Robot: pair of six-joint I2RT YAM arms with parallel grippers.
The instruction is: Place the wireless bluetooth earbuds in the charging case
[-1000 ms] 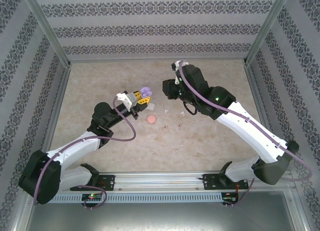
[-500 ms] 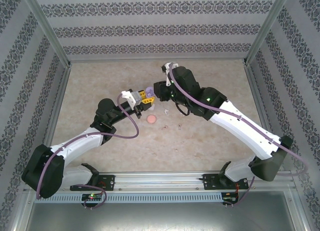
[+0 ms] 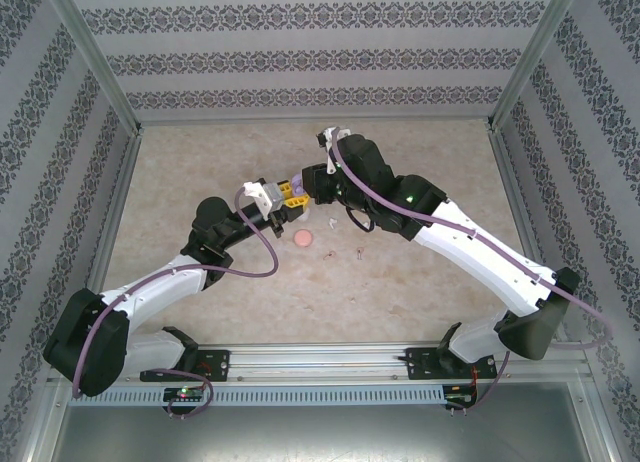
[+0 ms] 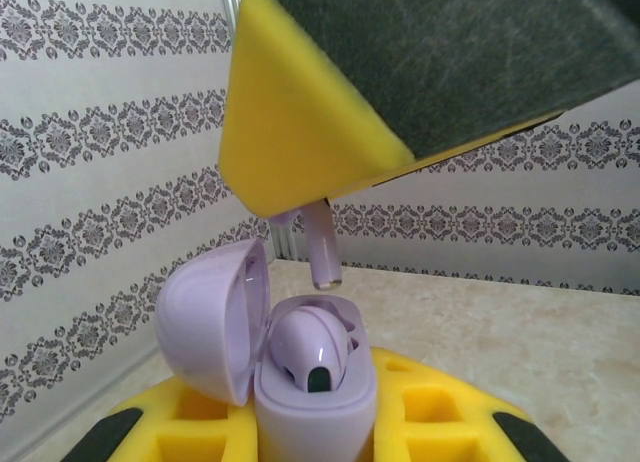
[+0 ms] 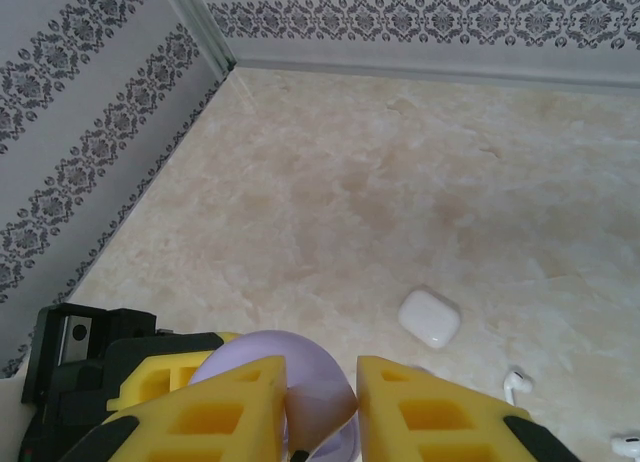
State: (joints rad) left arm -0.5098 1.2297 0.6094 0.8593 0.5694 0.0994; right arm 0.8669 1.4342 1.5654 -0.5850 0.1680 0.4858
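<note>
In the left wrist view an open purple charging case stands upright, its lid swung to the left. My left gripper is shut on the case's base. One purple earbud sits in a well of the case. Just above the free well hangs the stem of a second purple earbud, apart from the case, held by my right gripper, which is part open. From above, both grippers meet at the table's middle. Loose white earbuds lie on the table.
A shut white case lies on the marble table just beyond my right gripper. A pink round case and two small buds lie nearer the front. Patterned walls enclose the table.
My right gripper has swung left with the purple earbud and now hangs over the open case. My left gripper carried the case slightly right to meet it.
</note>
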